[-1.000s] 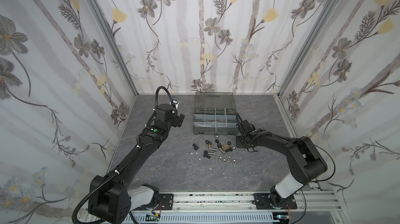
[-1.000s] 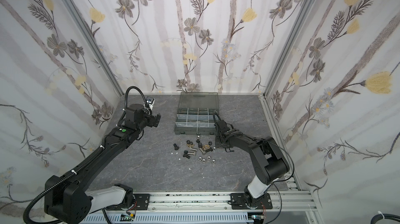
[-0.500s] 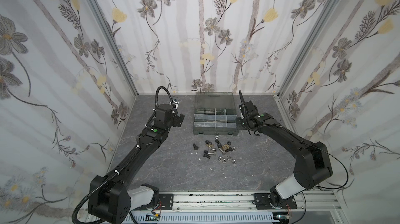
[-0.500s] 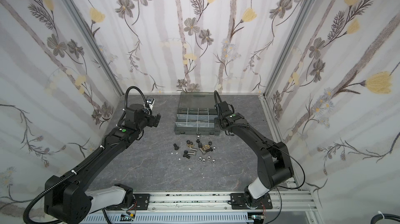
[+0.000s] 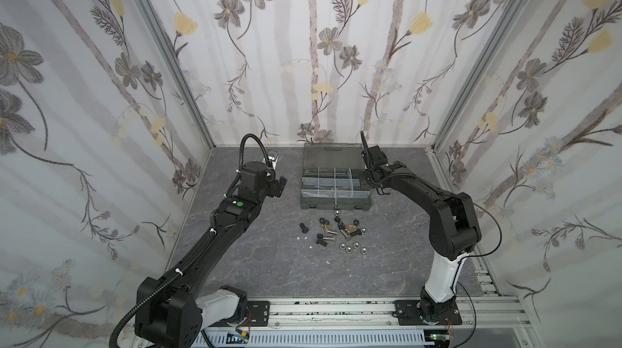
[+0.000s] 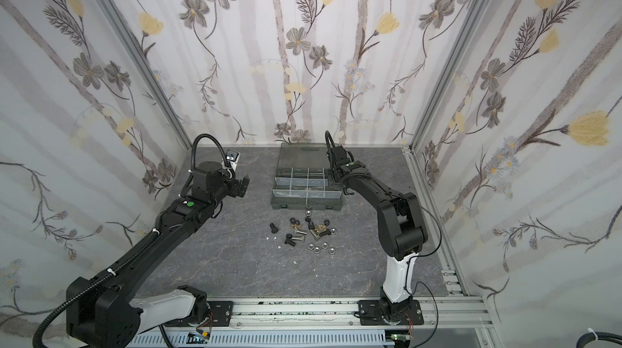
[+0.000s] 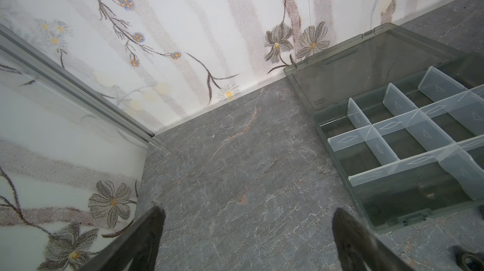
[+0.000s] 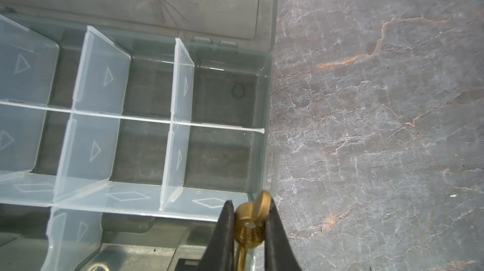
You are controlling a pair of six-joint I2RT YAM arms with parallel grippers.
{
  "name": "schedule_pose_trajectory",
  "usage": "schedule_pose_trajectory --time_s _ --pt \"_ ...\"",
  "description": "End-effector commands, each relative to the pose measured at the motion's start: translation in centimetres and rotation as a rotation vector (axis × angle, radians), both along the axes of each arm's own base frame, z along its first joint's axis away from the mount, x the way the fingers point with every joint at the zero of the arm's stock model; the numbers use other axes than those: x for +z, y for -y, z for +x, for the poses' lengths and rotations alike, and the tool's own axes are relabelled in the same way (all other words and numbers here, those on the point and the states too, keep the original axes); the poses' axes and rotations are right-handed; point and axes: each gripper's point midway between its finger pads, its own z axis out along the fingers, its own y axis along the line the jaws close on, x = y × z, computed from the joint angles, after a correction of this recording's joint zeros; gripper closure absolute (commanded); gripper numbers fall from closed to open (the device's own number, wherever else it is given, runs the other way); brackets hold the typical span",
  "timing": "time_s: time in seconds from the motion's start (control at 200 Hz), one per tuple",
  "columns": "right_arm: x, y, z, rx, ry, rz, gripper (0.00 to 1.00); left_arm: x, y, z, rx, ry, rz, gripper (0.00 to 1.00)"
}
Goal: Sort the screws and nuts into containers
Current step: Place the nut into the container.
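Observation:
A brass wing nut is pinched between the fingers of my right gripper, which is shut on it above the right end of the dark grey organizer case. The containers are its compartments, split by translucent dividers, and those in the right wrist view look empty. Loose screws and nuts lie on the table in front of the case: a black bolt, silver nuts and another brass wing nut. My left gripper hangs open to the left of the case with nothing in it.
The case's smoky lid lies open flat on the table by the back wall. Patterned walls close in the left, back and right sides. Tiny white flecks dot the grey stone-look table near the pile. An aluminium rail runs along the front.
My right arm rose from the right side of the pile and swung back to the right end of the case, staying shut. The left arm has not moved.

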Motion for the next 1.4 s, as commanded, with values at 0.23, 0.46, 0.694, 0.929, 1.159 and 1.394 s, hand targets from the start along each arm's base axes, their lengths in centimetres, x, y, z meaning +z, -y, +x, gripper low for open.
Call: schedule_pose_trajectory --time_s 0.23,0.46,0.694,0.929,1.159,1.394 --pt "-2.5 -1.5 2.1 0.046 0.006 0.016 0.93 0.5 0.3 0.4 -0.018 0.017 0.018 0.0" --pt "-3.7 -1.5 2.5 0.046 -0.007 0.017 0.92 1.2 0.2 0.2 -0.012 0.045 0.032 0.0" --pt "-2.7 -1.5 2.4 0.055 0.014 0.02 0.75 1.5 0.1 0.0 -0.014 0.055 0.042 0.0" --pt "-1.0 -1.5 2.1 0.064 0.03 0.026 0.61 1.7 0.2 0.0 -0.017 0.056 0.041 0.0" --pt "2.4 -1.9 0.3 0.095 0.083 0.048 0.61 2.4 0.3 -0.4 -0.024 0.076 0.03 0.0" --pt "3.6 -2.5 -4.9 0.162 0.057 0.124 0.59 2.2 0.6 -0.4 -0.039 0.06 0.025 0.0"
